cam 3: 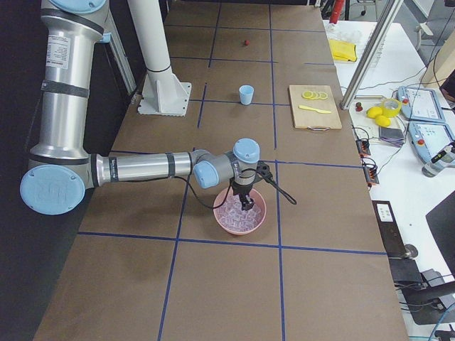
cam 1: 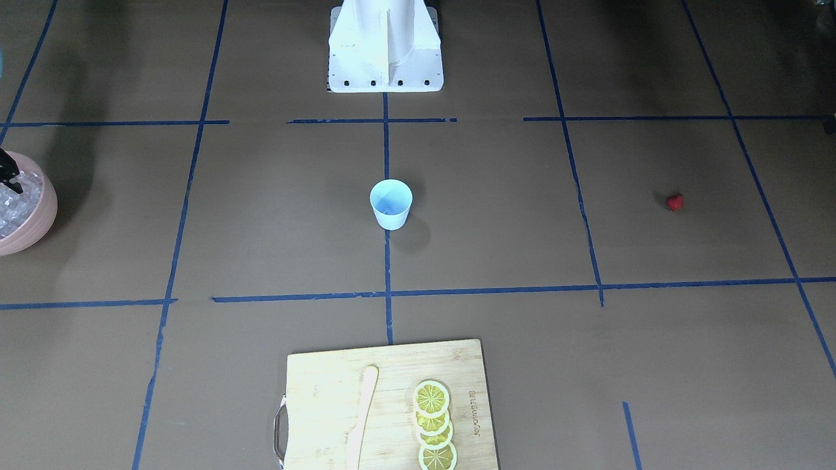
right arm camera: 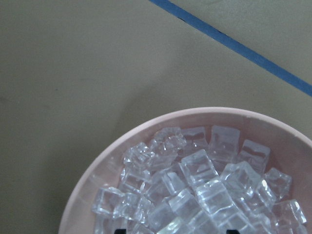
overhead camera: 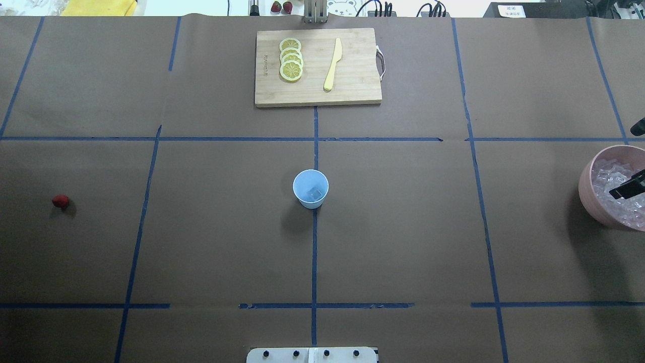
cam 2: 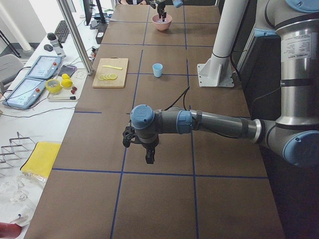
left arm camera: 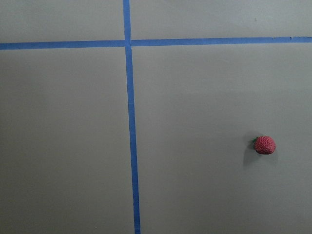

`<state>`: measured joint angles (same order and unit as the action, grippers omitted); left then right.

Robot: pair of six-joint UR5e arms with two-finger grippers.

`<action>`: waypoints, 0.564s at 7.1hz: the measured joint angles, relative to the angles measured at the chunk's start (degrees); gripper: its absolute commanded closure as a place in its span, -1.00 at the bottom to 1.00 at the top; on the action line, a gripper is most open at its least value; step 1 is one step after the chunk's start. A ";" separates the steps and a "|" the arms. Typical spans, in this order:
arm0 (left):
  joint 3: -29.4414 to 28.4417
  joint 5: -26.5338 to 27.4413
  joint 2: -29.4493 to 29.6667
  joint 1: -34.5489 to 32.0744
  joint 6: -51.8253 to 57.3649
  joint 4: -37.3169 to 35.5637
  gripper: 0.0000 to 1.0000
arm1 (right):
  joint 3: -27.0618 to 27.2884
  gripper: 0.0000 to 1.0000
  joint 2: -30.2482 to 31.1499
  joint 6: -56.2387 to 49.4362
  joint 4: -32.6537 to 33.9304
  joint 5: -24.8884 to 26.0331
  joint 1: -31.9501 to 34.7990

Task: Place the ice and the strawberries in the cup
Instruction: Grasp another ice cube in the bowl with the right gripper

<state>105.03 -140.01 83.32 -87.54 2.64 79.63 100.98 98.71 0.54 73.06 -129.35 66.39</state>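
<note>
As the right arm (cam 3: 142, 167) stretches level, its jaws overhang the ice (cam 3: 237, 215).

Brown paper-covered table (overhead camera: 403, 227), gridded with blue tape (overhead camera: 314, 252). White side bench (cam 2: 50, 129) along one long edge, carrying teach pendants (cam 2: 44, 67), keyboard (cam 2: 62, 31), mouse (cam 2: 48, 48), yellow cloth (cam 2: 37, 159). Aluminium post (cam 2: 76, 37) slanting up from bench edge. Grey chair (cam 2: 7, 64) beyond. Even, soft light; faint shadows on paper.

The arms (cam 2: 219, 122) are silver-grey tubes with pale blue joint caps (cam 2: 142, 115), black fingers (cam 2: 149, 158), a trailing black cable (cam 3: 281, 189) and printed labels (cam 2: 294, 50); white bolted pedestal (cam 1: 385, 46).
</note>
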 measured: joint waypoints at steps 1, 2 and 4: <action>0.01 0.00 0.00 0.00 0.00 0.00 -1.00 | -0.05 -0.14 0.10 -0.01 0.08 0.06 -0.03; 0.08 0.00 0.00 0.00 0.00 0.00 -1.00 | -0.19 0.35 0.17 -0.01 0.18 0.12 -0.03; 0.15 0.00 0.00 0.00 0.00 0.00 -1.00 | -0.90 0.94 0.19 -0.10 0.16 0.25 -0.13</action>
<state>105.18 -140.01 83.32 -87.54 2.64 79.63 100.08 98.90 0.45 73.22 -129.11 66.26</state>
